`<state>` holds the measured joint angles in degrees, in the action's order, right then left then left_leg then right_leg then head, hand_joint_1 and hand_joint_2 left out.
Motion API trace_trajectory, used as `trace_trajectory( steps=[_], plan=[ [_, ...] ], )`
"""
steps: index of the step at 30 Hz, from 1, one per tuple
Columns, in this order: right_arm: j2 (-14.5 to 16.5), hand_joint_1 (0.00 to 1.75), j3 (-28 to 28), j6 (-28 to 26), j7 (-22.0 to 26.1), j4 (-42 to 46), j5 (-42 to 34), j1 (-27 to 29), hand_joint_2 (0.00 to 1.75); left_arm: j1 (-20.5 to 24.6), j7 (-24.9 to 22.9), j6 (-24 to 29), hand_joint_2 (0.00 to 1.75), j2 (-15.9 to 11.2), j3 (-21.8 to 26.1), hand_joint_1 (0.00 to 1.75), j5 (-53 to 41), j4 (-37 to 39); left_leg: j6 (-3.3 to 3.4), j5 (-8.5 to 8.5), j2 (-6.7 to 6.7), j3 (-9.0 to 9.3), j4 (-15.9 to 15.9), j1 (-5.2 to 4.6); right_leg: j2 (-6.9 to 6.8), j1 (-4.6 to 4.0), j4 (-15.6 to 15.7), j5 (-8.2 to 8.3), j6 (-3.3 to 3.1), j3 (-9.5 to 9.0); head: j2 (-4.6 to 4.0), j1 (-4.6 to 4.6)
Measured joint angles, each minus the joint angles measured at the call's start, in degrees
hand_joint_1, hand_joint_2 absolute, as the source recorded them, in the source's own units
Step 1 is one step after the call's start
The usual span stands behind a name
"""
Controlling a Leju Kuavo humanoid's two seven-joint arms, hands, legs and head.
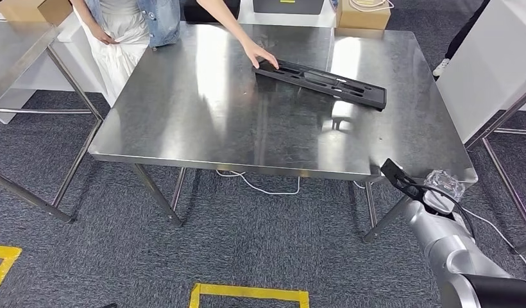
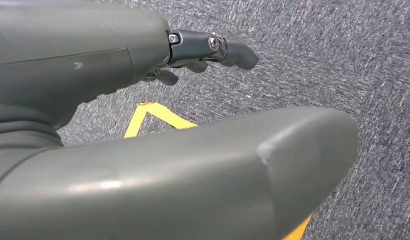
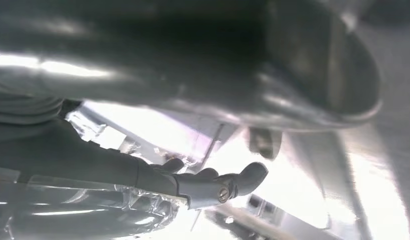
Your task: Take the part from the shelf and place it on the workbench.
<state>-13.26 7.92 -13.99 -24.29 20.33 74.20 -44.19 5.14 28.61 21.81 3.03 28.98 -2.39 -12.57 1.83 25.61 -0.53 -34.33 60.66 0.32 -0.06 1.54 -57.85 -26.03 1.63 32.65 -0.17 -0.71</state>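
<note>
Black, long slotted plastic part (image 1: 321, 81) lies on the steel worktop (image 1: 203, 109), a person's hand (image 1: 259, 53) touching it; left robot hand (image 2: 143, 125) and right robot hand (image 3: 208, 185) both hang loose, fingers apart, grasping nothing.

Steel workbench (image 1: 203, 115) on grey carpet (image 1: 247, 237); black part (image 1: 321, 82) lies flat on far right.

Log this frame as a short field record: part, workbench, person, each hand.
part: long black tray-like part lying flat on the workbench, far right area
workbench: steel table, reflective top
person: stands at the far side, one hand touching the part's left end
left hand: over grey carpet with yellow tape, fingers apart, holding nothing
right hand: under the table's near right corner, nothing visibly held; open or shut unclear
task state: part already on the workbench
</note>
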Motion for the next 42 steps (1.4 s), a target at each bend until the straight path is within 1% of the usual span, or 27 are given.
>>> trace_trajectory(
  steps=[3,5,7,9,11,13,14,16,18,19,20,21,23,24,25,26,27,28,30,31,32,34,36,39,40,41,42],
  plan=[
    [0.6,0.0,-0.3,-1.5,-1.1,-0.3,0.4,1.3,0.0,-0.1,0.2,0.2,0.0,0.1,0.4,0.0,0.1,0.0,0.92,-0.84,0.0,0.06,-1.2,-0.4,0.0,0.01,0.2,0.64,1.23,0.35,0.0,-0.09],
    [0.7,0.0,-0.6,-1.9,-1.7,-0.6,0.6,1.9,0.0,0.0,0.3,0.3,0.0,0.2,0.6,0.0,0.1,0.0,1.86,-2.27,0.19,-0.4,-2.3,-0.25,-0.03,-0.1,-1.2,-1.07,1.31,1.36,0.0,0.01],
    [0.6,0.0,-0.8,-2.0,-2.4,-0.9,0.9,2.1,0.0,0.0,0.3,0.3,0.0,0.4,0.7,0.0,0.1,0.0,2.37,-3.73,0.27,-1.67,-2.8,-0.27,-0.02,-0.11,-6.7,-5.57,0.64,3.6,0.0,0.26],
    [0.6,0.0,-1.1,-2.1,-3.0,-1.2,1.1,2.6,0.0,0.0,0.3,0.4,0.0,0.4,0.9,0.0,0.1,0.0,2.4,-5.17,0.27,-3.53,-2.8,-0.34,-0.02,-0.1,-13.9,-8.95,0.75,5.51,0.0,0.44],
    [0.6,0.0,-1.4,-2.3,-3.5,-1.6,1.2,3.2,0.0,0.0,0.3,0.4,0.0,0.6,1.1,0.0,0.0,0.0,2.21,-6.81,0.28,-5.57,-2.8,-0.35,-0.02,-0.09,-16.2,-7.65,2.03,4.68,0.0,0.47],
    [0.7,0.0,-1.9,-2.4,-3.8,-1.8,1.0,3.5,0.0,0.0,0.3,0.4,0.0,0.7,1.3,0.0,-0.1,0.0,1.81,-8.57,0.27,-7.51,-2.7,-0.34,-0.02,-0.08,-11.0,-4.96,2.86,0.0,0.0,0.45],
    [0.7,0.0,-2.2,-2.4,-3.9,-1.9,0.8,3.5,0.0,0.0,0.2,0.4,0.0,0.7,1.3,0.0,-0.1,0.0,1.52,-9.4,0.26,-8.29,-2.7,-0.43,-0.03,-0.26,-6.2,-5.11,2.59,-3.29,0.0,0.5],
    [0.8,0.0,-2.7,-2.5,-4.0,-2.0,0.4,3.9,0.0,0.0,0.1,0.4,0.0,0.8,1.4,0.0,-0.1,0.0,0.78,-11.1,0.27,-8.74,-3.3,-0.49,0.05,-0.79,0.6,-6.39,1.1,-7.09,-0.01,0.25],
    [1.1,0.0,-3.2,-2.6,-4.0,-2.3,0.1,4.7,0.0,-0.1,0.1,0.4,0.0,0.9,1.5,0.0,-0.2,0.0,-0.22,-12.97,0.22,-8.47,-4.9,-0.3,0.05,-1.06,1.9,-5.79,-0.48,-6.59,-0.01,0.04],
    [1.3,0.0,-3.5,-2.7,-3.9,-2.5,-0.1,5.1,0.0,-0.2,0.0,0.4,0.0,0.9,1.6,0.0,-0.2,0.0,-0.65,-12.83,0.21,-8.68,-5.2,-0.09,-0.06,-0.86,2.1,-4.91,-1.15,-6.04,-0.01,0.14],
    [1.6,0.0,-3.7,-2.7,-3.8,-2.7,-0.4,5.6,0.0,-0.4,0.0,0.4,0.0,0.9,1.7,0.0,-0.2,0.0,-1.05,-11.18,0.21,-9.13,-4.6,0.08,-0.18,-0.59,2.2,-3.85,-1.87,-5.35,0.0,0.16],
    [1.9,0.0,-4.0,-2.7,-3.5,-2.9,-0.8,6.3,0.0,-0.6,0.0,0.4,0.0,0.9,1.8,0.0,-0.3,0.0,-1.35,-8.13,0.24,-9.78,-2.6,0.27,-0.28,-0.26,2.4,-2.69,-2.39,-4.63,0.0,0.2],
    [2.5,0.0,-4.8,-2.8,-2.8,-3.1,-1.8,7.7,0.0,-0.8,0.1,0.4,0.0,1.0,2.0,0.0,-0.5,0.0,-1.99,-0.62,0.31,-11.11,4.9,0.59,-0.34,-0.28,2.3,-0.76,-2.92,-2.88,0.0,0.16],
    [2.8,0.0,-5.3,-3.1,-2.2,-3.3,-2.4,8.6,0.0,-0.8,0.1,0.3,0.0,1.0,2.0,0.0,-0.7,0.0,-2.31,1.38,0.3,-11.41,9.1,0.7,-0.35,-0.34,2.1,0.1,-2.85,-1.89,0.0,0.15],
    [3.1,0.0,-6.0,-3.3,-1.7,-3.5,-3.2,9.5,0.0,-0.8,0.2,0.3,0.0,1.0,2.1,0.0,-0.9,0.0,-2.53,1.71,0.3,-11.18,12.4,0.79,-0.36,-0.4,1.9,0.88,-2.71,-0.75,0.0,0.15],
    [3.3,0.0,-6.8,-3.7,-1.1,-3.7,-4.1,10.5,0.0,-0.8,0.3,0.3,0.0,1.0,2.1,0.0,-1.1,0.0,-2.63,0.77,0.31,-10.13,14.1,0.86,-0.4,-0.44,1.6,1.57,-2.53,0.39,0.0,0.15],
    [3.6,0.0,-7.6,-4.2,-0.5,-3.9,-4.9,11.5,0.0,-0.7,0.3,0.3,0.0,1.0,2.1,0.0,-1.2,0.0,-2.58,-0.64,0.3,-8.02,13.7,0.92,-0.44,-0.47,1.3,2.19,-2.32,1.5,0.0,0.14],
    [3.7,0.0,-8.3,-4.8,0.0,-4.0,-5.6,12.4,0.0,-0.7,0.4,0.2,0.0,1.0,2.1,0.0,-1.4,0.0,-2.36,-1.21,0.24,-5.0,11.2,0.93,-0.47,-0.48,1.0,2.76,-2.12,2.45,0.0,0.15],
    [4.2,0.0,-9.9,-6.3,1.2,-4.1,-7.0,14.2,0.0,-0.3,0.5,0.2,0.0,1.0,2.1,0.0,-1.8,-0.2,-1.57,1.15,-0.01,1.7,3.2,0.71,-0.52,-0.53,0.8,3.83,-1.55,3.51,0.0,0.22],
    [4.4,0.0,-10.7,-7.0,1.8,-4.2,-7.7,15.1,0.0,-0.2,0.6,0.3,0.0,1.0,2.1,0.0,-2.1,-0.3,-1.04,2.53,-0.15,3.57,0.1,0.47,-0.57,-0.51,0.8,4.33,-1.19,3.55,0.0,0.25],
    [4.8,0.0,-11.6,-7.6,2.6,-4.3,-8.5,15.9,0.0,0.0,0.6,0.3,0.0,1.0,2.1,0.0,-2.3,-0.4,-0.55,3.23,-0.2,4.43,-1.6,0.19,-0.6,-0.43,1.1,4.84,-0.77,3.46,0.0,0.15],
    [5.5,0.0,-13.3,-8.4,4.4,-4.6,-10.3,17.9,0.0,0.2,0.7,0.3,0.0,1.0,2.1,0.0,-2.8,-0.4,0.5,1.87,-0.04,3.94,-2.7,0.01,-0.56,-0.42,1.7,5.8,-0.1,3.24,0.0,-0.1],
    [6.1,0.0,-15.1,-8.8,6.3,-5.0,-12.2,20.2,0.0,0.4,0.7,0.3,0.0,1.1,2.1,0.0,-3.4,-0.4,1.3,-0.42,0.17,3.22,-4.2,0.24,-0.32,-0.55,0.7,3.9,-0.31,4.14,0.0,-0.16],
    [6.8,0.0,-18.2,-8.5,9.2,-5.6,-14.5,23.3,0.0,0.7,0.7,0.3,0.0,1.3,2.1,0.0,-4.1,-0.4,1.61,-3.82,0.25,0.07,-5.0,0.3,-0.11,-0.36,-8.7,-4.76,-1.46,7.22,0.0,0.37],
    [7.1,0.0,-19.1,-8.1,10.2,-5.8,-14.8,24.2,0.0,0.7,0.7,0.3,0.0,1.3,2.1,0.0,-4.4,-0.4,1.52,-4.86,0.3,-1.27,-4.9,0.3,-0.1,-0.25,-12.5,-6.33,-1.21,7.78,0.0,0.48],
    [7.4,0.0,-19.8,-7.6,10.9,-5.9,-14.9,25.0,0.0,0.7,0.7,0.2,0.0,1.4,2.1,0.0,-4.8,-0.4,1.36,-5.91,0.4,-2.61,-4.9,0.33,-0.09,-0.12,-15.2,-6.33,-0.5,7.6,0.0,0.5],
    [7.7,0.0,-20.3,-7.0,11.5,-6.0,-15.0,25.8,0.0,0.7,0.6,0.2,0.0,1.5,2.1,0.0,-5.1,-0.4,1.15,-6.98,0.5,-3.98,-4.8,0.38,-0.08,0.02,-16.5,-5.17,0.47,6.65,0.0,0.51]
  ],
)
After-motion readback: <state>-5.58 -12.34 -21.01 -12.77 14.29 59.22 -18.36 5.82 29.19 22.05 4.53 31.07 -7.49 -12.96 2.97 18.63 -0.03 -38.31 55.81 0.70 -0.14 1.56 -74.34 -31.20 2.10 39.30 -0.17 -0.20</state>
